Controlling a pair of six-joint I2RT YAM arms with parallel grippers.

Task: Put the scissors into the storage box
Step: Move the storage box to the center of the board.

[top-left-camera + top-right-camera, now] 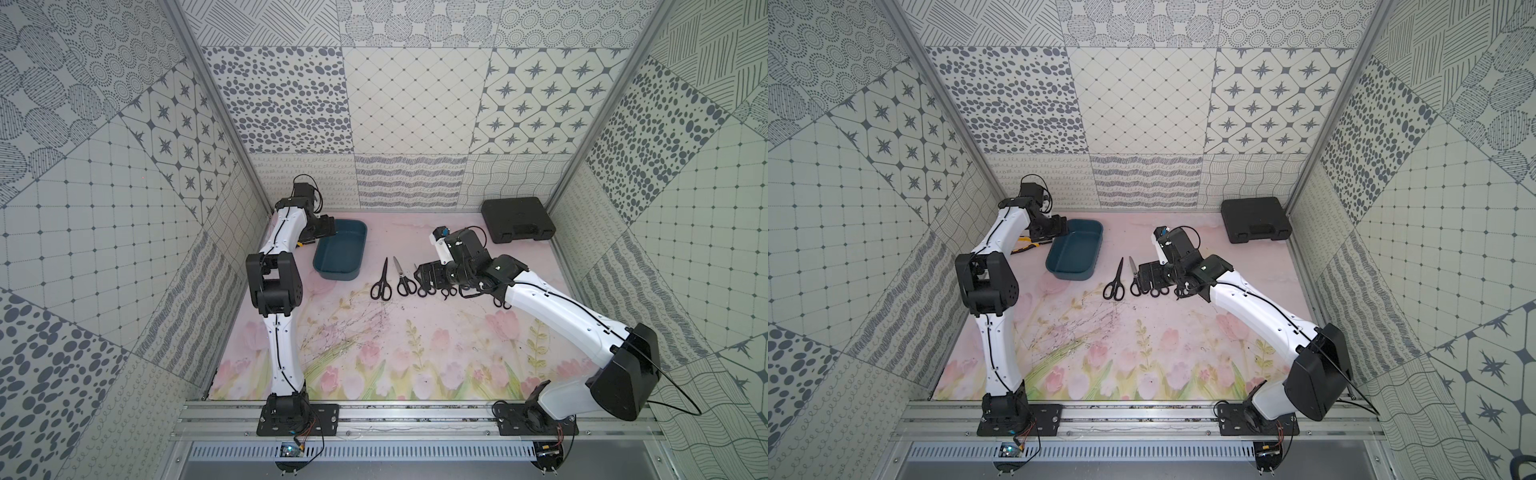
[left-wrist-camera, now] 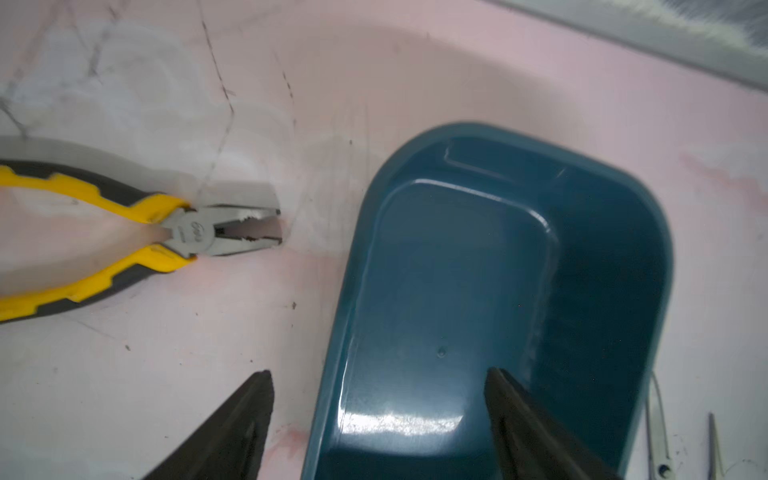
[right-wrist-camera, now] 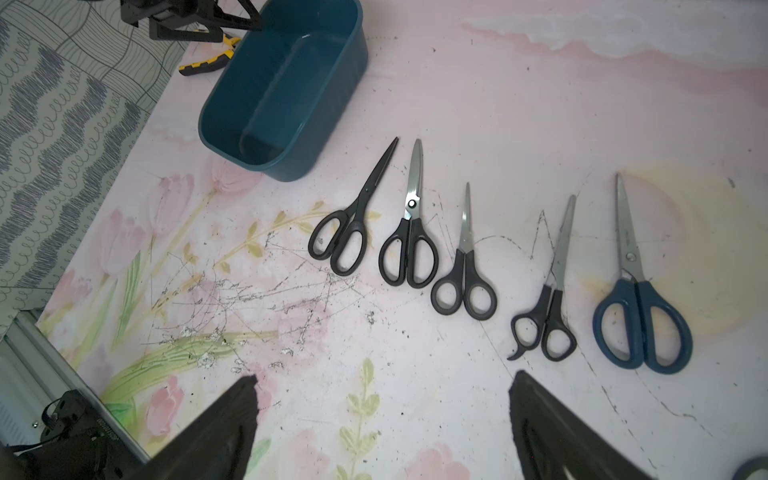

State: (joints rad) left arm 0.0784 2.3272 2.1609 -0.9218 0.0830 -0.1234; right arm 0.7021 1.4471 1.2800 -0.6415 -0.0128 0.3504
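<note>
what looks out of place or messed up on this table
The yellow-handled pliers lie open beside the storage box, unlike the neat row of scissors. The mat is scratched and flecked. Nothing spilled or tipped.

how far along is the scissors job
Done: nothing; the storage box is empty. In hand: nothing; the left gripper straddles its wall, fingers apart, and the right gripper hangs open over the row. Left: all six scissors, on the table.

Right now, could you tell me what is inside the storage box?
The storage box shows only its bare floor; the scissors lie outside. The left gripper hides one corner from above.
</note>
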